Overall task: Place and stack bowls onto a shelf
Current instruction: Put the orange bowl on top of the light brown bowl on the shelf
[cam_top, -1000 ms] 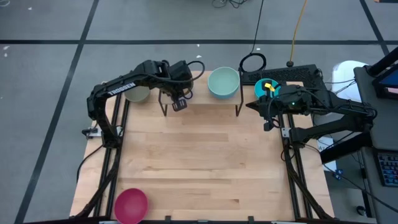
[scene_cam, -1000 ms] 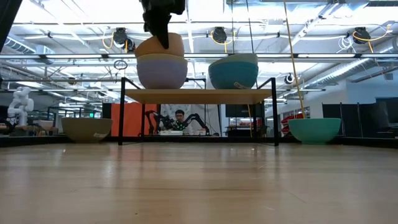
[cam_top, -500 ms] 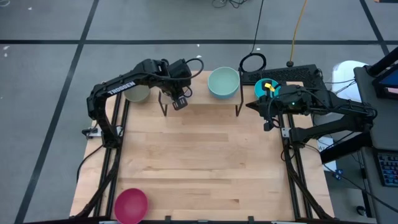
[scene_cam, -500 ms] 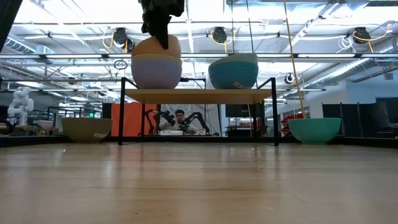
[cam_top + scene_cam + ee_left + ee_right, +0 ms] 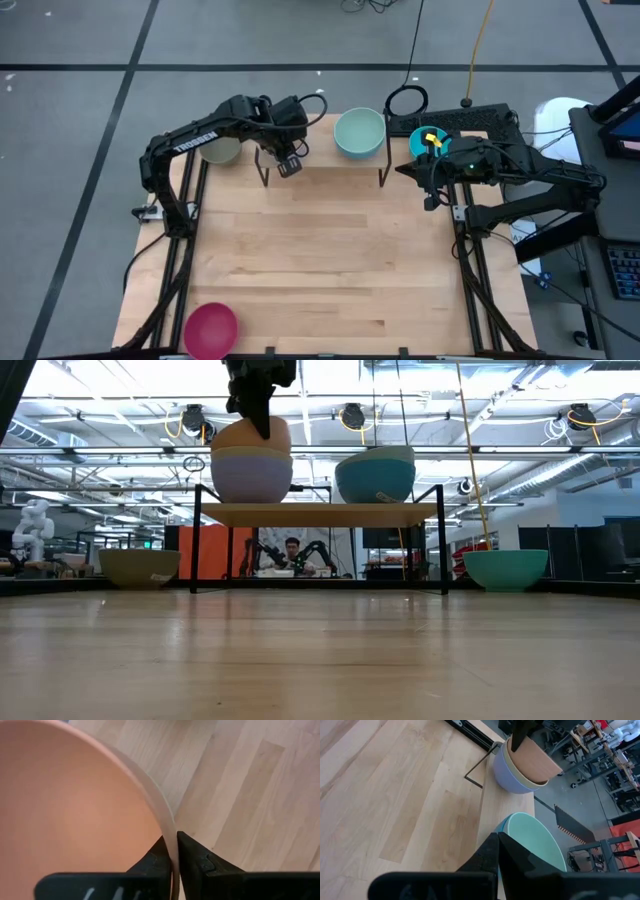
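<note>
An orange bowl (image 5: 250, 433) sits tilted in a pale yellow bowl (image 5: 250, 453), which is nested in a periwinkle bowl (image 5: 250, 478) on the left end of the shelf (image 5: 320, 513). My left gripper (image 5: 258, 415) is above this stack, shut on the orange bowl. A mint green bowl in a cyan one (image 5: 375, 475) stands on the shelf's right half. My right gripper (image 5: 498, 851) is shut and hangs off the shelf's right end, touching nothing. My left gripper pinches the orange bowl's rim (image 5: 170, 832), on the side facing the table's near edge. One finger (image 5: 192, 856) is outside the wall and the other inside. The fingers come from above, pointing down. The bowl's underside rests tilted in the pale yellow bowl.
An olive-grey bowl (image 5: 220, 148) stands on the table left of the shelf, and a cyan bowl (image 5: 430, 140) right of it. A magenta bowl (image 5: 210, 330) sits at the near left corner. The wooden tabletop (image 5: 330, 260) lies between.
My left gripper moved a little toward the table's left with the orange bowl, and the stack under it slid the same way along the shelf. In the last half second nothing has moved.
</note>
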`<state>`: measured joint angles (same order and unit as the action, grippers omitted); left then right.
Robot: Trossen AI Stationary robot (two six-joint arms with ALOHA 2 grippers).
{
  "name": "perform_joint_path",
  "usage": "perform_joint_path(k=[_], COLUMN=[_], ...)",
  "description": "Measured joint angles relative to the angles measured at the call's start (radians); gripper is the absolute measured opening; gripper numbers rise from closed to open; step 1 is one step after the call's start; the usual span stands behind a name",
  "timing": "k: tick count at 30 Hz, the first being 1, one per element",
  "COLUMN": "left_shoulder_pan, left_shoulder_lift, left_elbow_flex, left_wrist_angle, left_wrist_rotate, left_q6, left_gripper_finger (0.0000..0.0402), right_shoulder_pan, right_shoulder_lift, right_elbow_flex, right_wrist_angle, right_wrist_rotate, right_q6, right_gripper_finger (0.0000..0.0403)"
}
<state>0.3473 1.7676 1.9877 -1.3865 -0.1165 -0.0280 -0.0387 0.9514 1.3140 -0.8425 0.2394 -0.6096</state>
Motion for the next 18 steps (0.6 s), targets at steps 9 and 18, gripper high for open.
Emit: perform_joint_path(k=[9, 18], left_shoulder_pan=[0.000, 0.000], left_shoulder_lift=[0.000, -0.001], left_elbow_flex=[0.000, 0.000], left_wrist_angle=[0.000, -0.005], left_wrist_rotate=[-0.002, -0.003], left_q6=[0.003, -0.004], left_gripper_finger=[0.0045, 0.0106], right_shoulder_pan=[0.000, 0.000], right_shoulder_lift=[0.000, 0.000], right_elbow_flex=[0.000, 0.000], right_wrist_angle=[0.000, 0.000], right_wrist_rotate=[0.000, 0.000], right_q6=[0.000, 0.000], right_gripper_finger=[0.0000, 0.0000])
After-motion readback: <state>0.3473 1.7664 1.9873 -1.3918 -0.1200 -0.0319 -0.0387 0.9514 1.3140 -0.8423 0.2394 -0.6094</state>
